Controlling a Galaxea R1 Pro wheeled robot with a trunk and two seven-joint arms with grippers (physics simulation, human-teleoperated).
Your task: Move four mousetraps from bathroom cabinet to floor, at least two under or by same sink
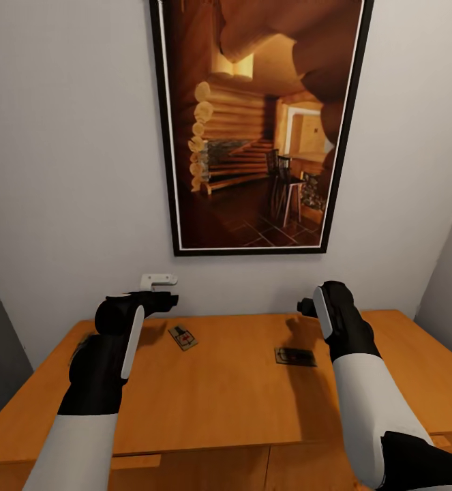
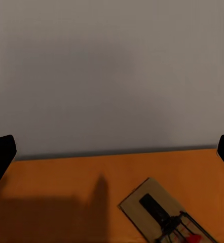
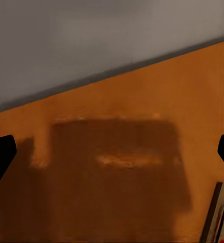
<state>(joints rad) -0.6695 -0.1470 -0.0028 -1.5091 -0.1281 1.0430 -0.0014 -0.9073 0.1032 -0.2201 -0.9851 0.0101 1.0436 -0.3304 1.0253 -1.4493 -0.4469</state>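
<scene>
- At least three mousetraps lie on the cabinet (image 1: 226,389): one (image 1: 183,337) to the left, one (image 1: 294,356) to the right, and one at the far left, partly hidden behind the left arm.
- A picture (image 1: 256,123) hangs on the wall behind.

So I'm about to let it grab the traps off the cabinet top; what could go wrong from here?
The mousetraps lie flat on the cabinet, so open fingers may scrape the wood or push a trap instead of pinching it. The left gripper is close to the wall, which it could bump.
</scene>
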